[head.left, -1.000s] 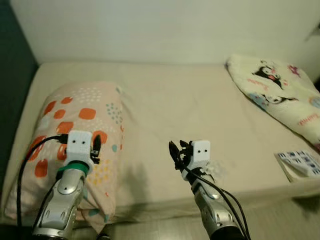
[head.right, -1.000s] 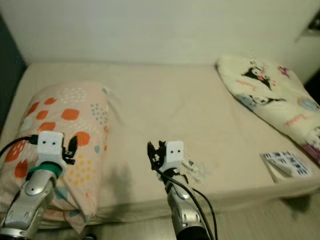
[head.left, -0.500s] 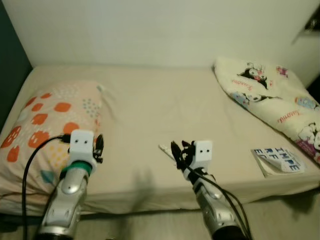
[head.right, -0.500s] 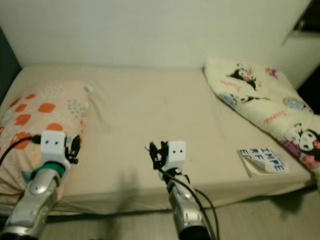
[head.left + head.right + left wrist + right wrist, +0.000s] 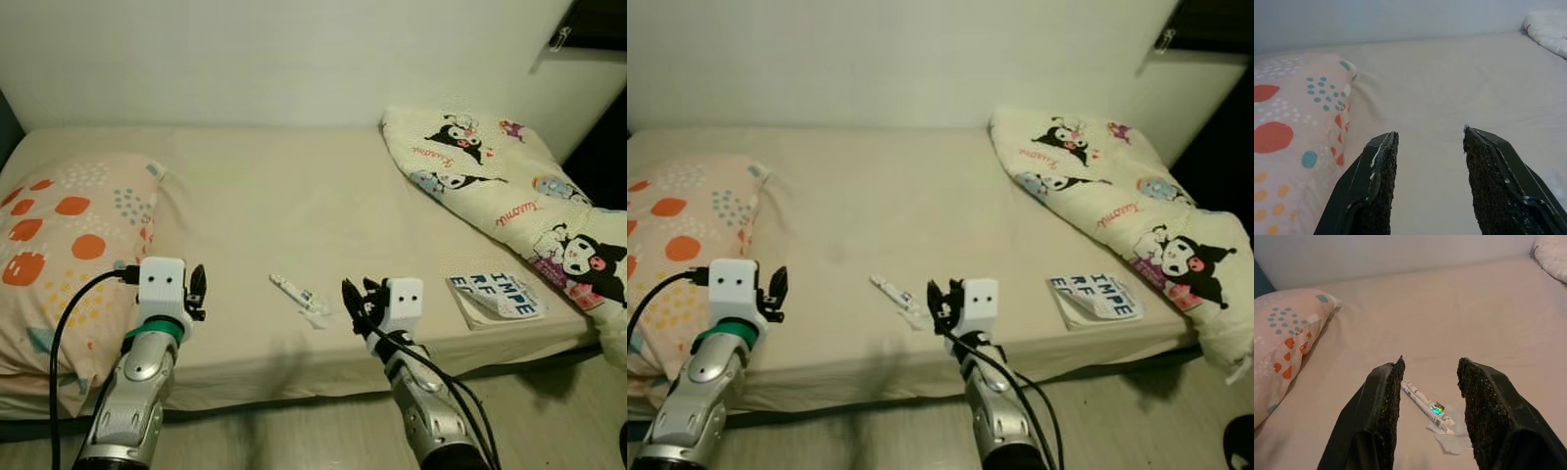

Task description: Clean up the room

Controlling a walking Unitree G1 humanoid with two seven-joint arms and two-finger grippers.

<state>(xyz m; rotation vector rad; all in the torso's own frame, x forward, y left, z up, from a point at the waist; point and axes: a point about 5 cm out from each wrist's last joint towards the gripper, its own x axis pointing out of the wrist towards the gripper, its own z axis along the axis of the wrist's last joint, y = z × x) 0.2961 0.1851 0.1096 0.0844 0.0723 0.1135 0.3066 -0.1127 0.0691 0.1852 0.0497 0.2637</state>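
A small white tube with its torn clear wrapper (image 5: 302,297) lies on the beige bed (image 5: 294,196) near the front edge; in the right wrist view the tube (image 5: 1428,404) sits just beyond my fingers. My right gripper (image 5: 359,305) hovers open just right of the tube, nothing between its fingers (image 5: 1386,396). My left gripper (image 5: 196,287) is open too, raised over the bed beside a pink dotted pillow (image 5: 59,235), holding nothing. A blue-lettered booklet (image 5: 495,297) rests near the front right edge.
A cream cartoon-print blanket (image 5: 500,186) is heaped along the bed's right side and hangs over its corner. A pale wall (image 5: 294,59) runs behind the bed. Wooden floor (image 5: 294,436) lies between me and the mattress.
The camera has swung to the right and drawn back: the pillow slid left, the blanket and booklet came further into view. The tube now lies uncovered left of my right gripper.
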